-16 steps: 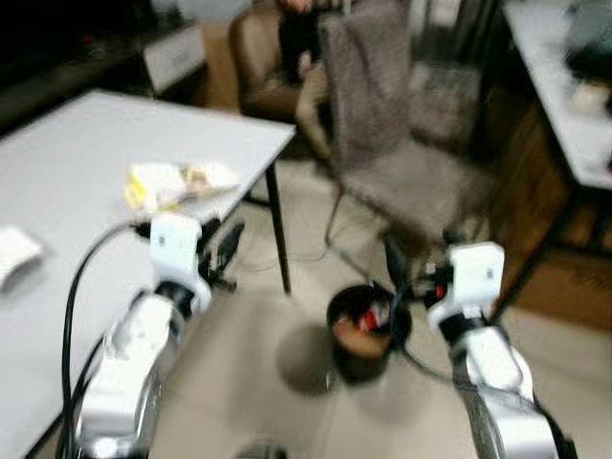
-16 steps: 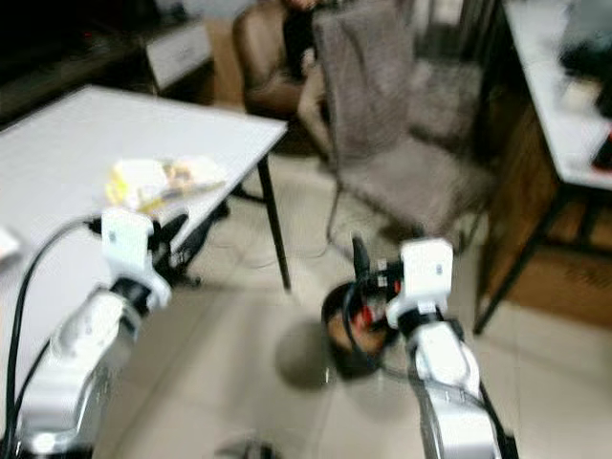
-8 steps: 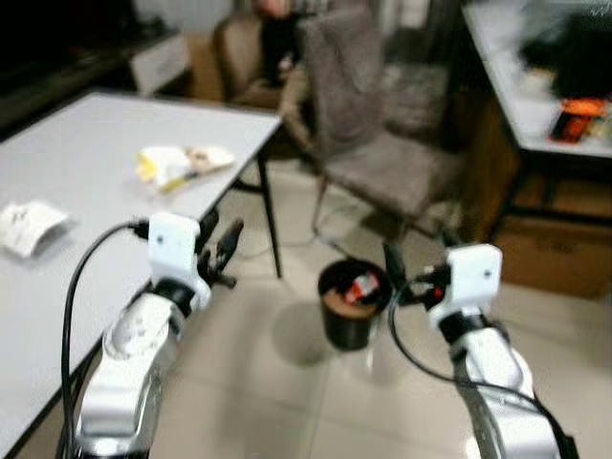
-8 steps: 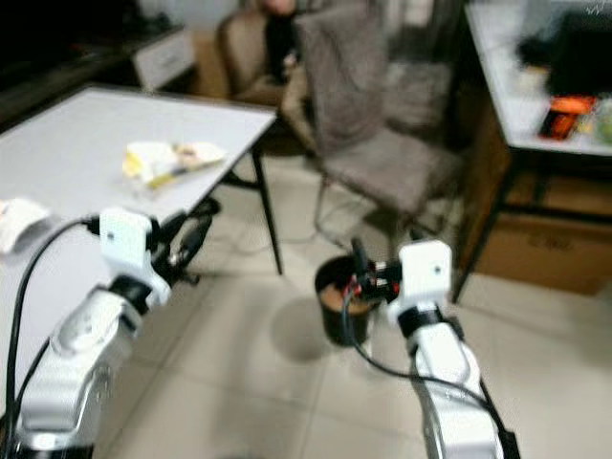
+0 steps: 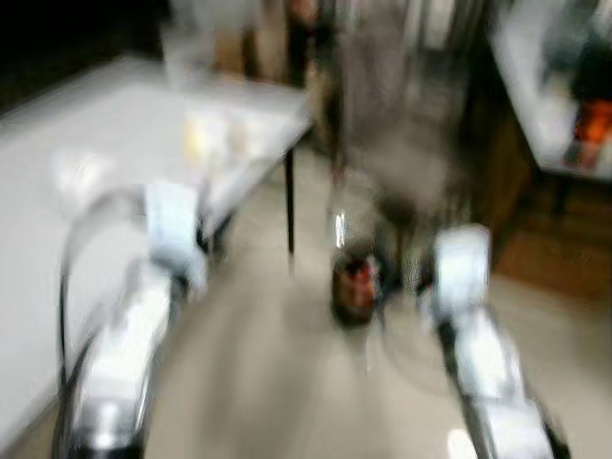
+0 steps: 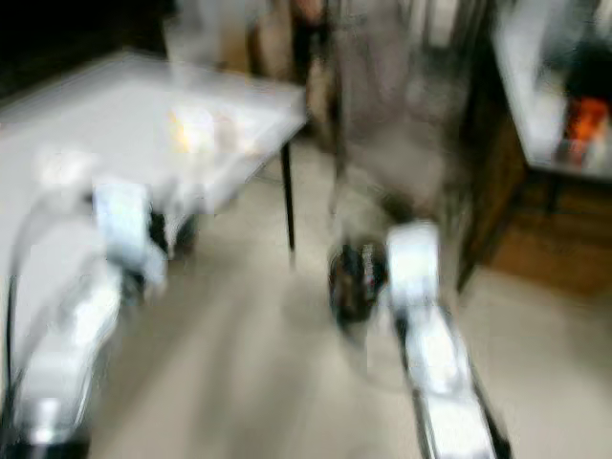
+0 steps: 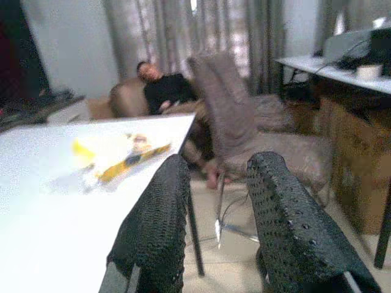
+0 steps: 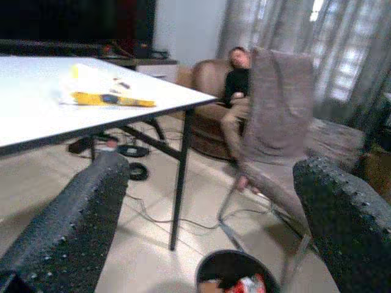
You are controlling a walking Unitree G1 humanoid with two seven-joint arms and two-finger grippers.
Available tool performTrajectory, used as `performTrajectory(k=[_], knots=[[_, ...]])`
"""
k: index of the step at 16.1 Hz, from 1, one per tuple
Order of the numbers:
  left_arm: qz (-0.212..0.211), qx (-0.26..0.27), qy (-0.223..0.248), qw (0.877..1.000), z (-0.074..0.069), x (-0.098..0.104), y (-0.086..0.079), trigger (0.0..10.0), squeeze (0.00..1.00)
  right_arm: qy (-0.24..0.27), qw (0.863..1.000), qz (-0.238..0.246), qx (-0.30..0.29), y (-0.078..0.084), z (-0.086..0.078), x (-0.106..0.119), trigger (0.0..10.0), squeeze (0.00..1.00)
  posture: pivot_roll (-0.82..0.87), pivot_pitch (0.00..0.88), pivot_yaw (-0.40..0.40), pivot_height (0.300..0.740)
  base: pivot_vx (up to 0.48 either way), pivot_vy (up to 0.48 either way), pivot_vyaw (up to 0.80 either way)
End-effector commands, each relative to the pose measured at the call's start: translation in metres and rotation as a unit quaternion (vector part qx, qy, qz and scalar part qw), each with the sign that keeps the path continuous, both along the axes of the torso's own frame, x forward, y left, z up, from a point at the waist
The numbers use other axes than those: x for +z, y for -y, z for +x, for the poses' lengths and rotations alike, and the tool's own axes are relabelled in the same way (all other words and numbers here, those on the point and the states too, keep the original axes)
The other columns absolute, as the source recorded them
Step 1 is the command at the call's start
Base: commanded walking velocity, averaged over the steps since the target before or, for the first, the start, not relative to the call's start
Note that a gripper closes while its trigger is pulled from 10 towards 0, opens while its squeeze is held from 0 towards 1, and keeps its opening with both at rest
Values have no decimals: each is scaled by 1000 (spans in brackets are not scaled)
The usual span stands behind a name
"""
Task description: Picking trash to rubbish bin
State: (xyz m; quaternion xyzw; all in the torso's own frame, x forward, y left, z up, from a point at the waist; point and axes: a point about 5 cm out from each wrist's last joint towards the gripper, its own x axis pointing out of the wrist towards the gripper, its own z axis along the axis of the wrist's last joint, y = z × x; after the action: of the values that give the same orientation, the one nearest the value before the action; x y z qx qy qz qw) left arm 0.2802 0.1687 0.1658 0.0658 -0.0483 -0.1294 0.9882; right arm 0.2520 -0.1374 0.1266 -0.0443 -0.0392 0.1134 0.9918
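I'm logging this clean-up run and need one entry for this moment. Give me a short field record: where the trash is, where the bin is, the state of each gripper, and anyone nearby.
trash: yellow and white wrapper lying on the white table, near its corner
bin: round black rubbish bin on the tiled floor beside the grey upholstered chair, red and white scraps inside
left gripper: open, holding nothing, level with the table edge
right gripper: open, holding nothing, short of the bin
person: reclining on a brown sofa behind the chair
head views: motion-blurred
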Motion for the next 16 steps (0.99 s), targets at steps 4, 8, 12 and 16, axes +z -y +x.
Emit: performTrajectory(k=[4,8,12,16], knots=[[6,30,0,1000,8,-1,-7,10000,0,12,1000,-7,3,1,6,7,10000,0,-47,0,32,740,359,0,800],[4,35,-2,999,11,-2,-7,10000,0,11,1000,-9,4,2,5,5,10000,0,-50,0,32,740,362,0,800],[2,35,-6,999,12,-5,-8,10000,0,9,1000,-11,5,0,3,3,10000,0,-49,0,32,740,360,0,800],[-25,12,-29,999,9,-14,-4,10000,0,6,1000,4,1,1,0,1,10000,0,-55,0,33,740,353,0,152]])
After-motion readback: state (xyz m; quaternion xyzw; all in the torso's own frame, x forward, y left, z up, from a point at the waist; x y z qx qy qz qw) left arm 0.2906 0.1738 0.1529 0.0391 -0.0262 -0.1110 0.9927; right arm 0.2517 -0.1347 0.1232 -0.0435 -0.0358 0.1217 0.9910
